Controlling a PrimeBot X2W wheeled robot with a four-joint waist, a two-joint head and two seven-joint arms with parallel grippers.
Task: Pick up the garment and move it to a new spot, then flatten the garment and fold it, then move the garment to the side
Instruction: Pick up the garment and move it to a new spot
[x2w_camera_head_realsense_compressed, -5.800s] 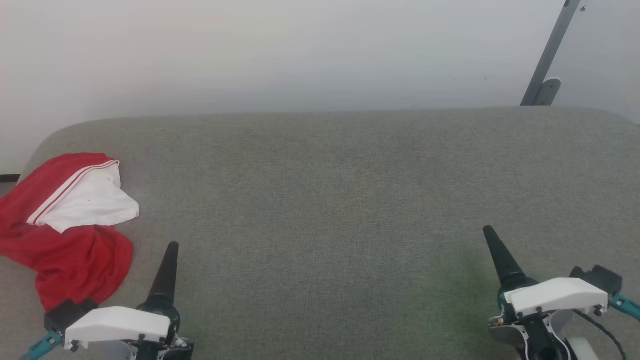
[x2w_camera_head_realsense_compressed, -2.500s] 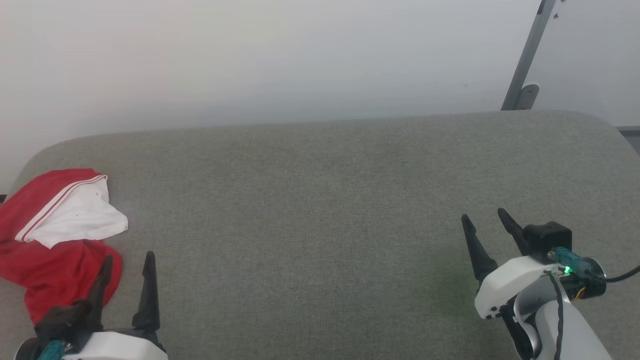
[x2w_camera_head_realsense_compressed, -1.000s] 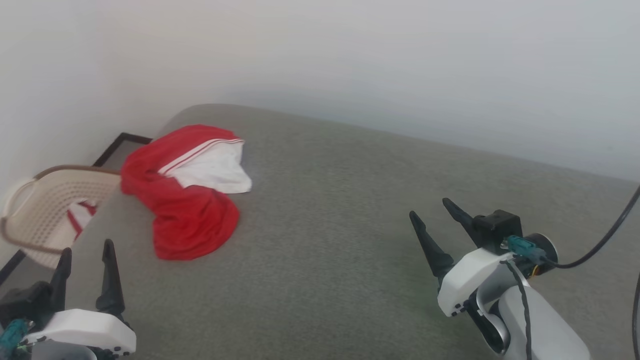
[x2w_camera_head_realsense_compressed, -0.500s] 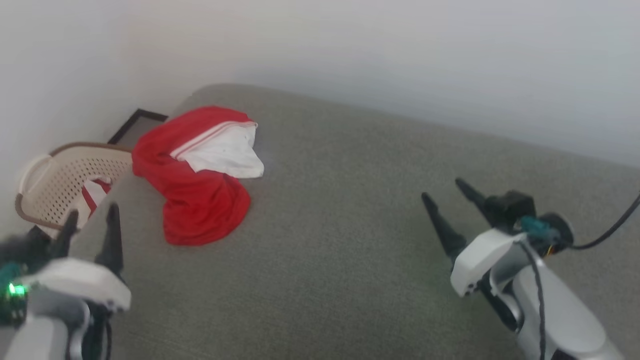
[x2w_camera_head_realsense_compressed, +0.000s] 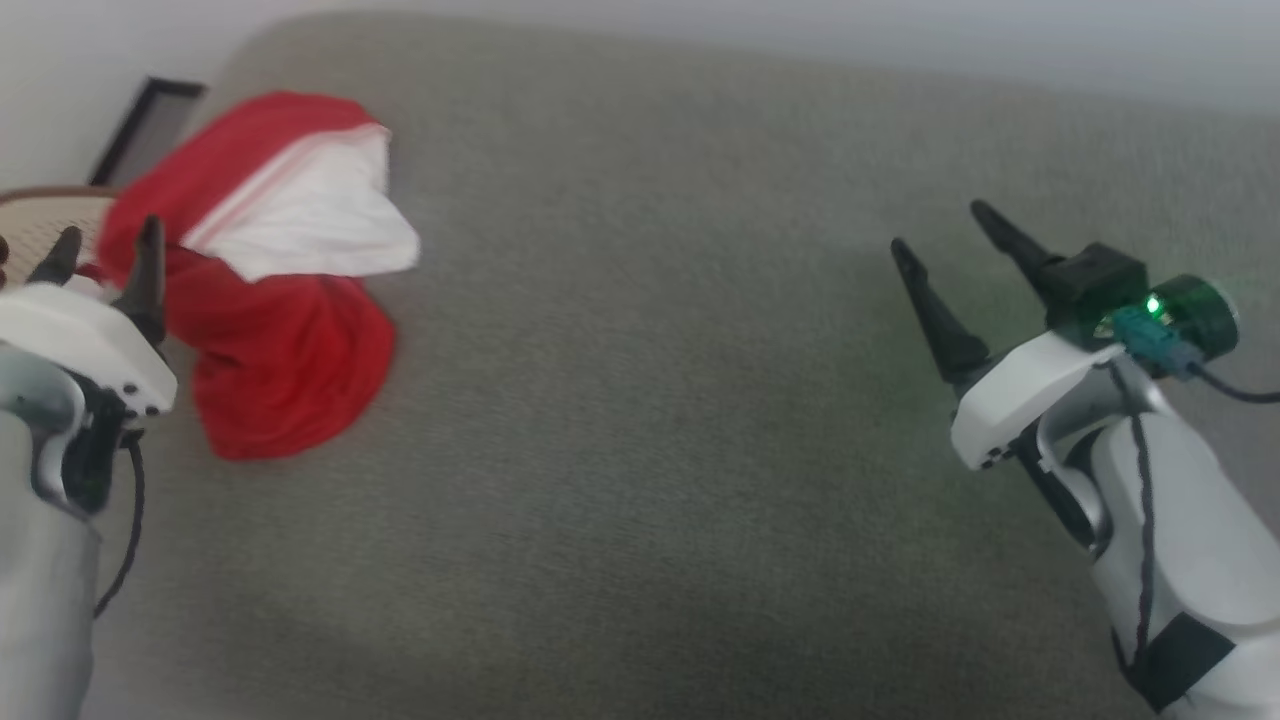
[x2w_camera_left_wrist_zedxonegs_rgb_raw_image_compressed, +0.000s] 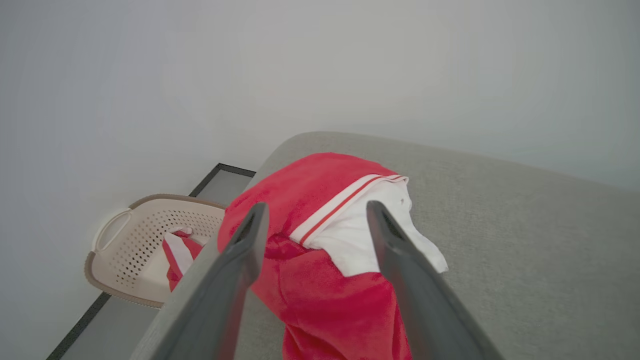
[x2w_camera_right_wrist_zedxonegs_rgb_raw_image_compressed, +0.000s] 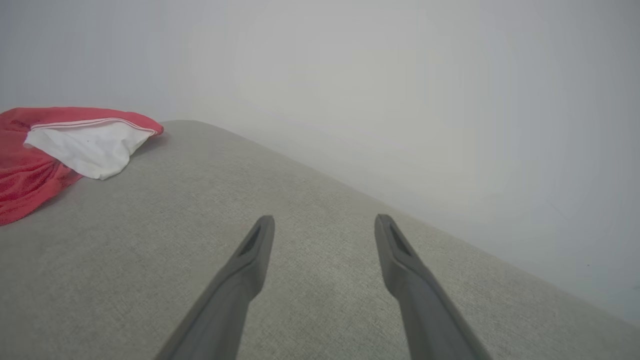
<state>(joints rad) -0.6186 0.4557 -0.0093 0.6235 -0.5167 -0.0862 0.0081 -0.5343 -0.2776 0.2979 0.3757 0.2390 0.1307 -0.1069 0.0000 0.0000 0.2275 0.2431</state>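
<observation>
lying crumpled near the left edge of the grey upholstered surface (x2w_camera_head_realsense_compressed: 650, 420): the garment (x2w_camera_head_realsense_compressed: 285, 340), red part bunched, white panel folded over on top, striped trim showing. left gripper (x2w_camera_head_realsense_compressed: 110, 235) hovers just beside it, fingers (x2w_camera_left_wrist_zedxonegs_rgb_raw_image_compressed: 240, 270) spread wide, holding nothing; can't tell if they touch the cloth. right gripper (x2w_camera_head_realsense_compressed: 940, 228) is well apart over bare upholstery, fingers spread, empty. perforated beige basket (x2w_camera_left_wrist_zedxonegs_rgb_raw_image_compressed: 145, 235) sits beyond the surface's left edge, red-and-white cloth (x2w_camera_left_wrist_zedxonegs_rgb_raw_image_compressed: 176, 250) inside.

Soft, matt red-and-white cloth garment (x2w_camera_left_wrist_zedxonegs_rgb_raw_image_compressed: 325, 300); grey woven, matt surface (x2w_camera_head_realsense_compressed: 650, 400); perforated beige plastic basket (x2w_camera_left_wrist_zedxonegs_rgb_raw_image_compressed: 135, 245) lower left.
</observation>
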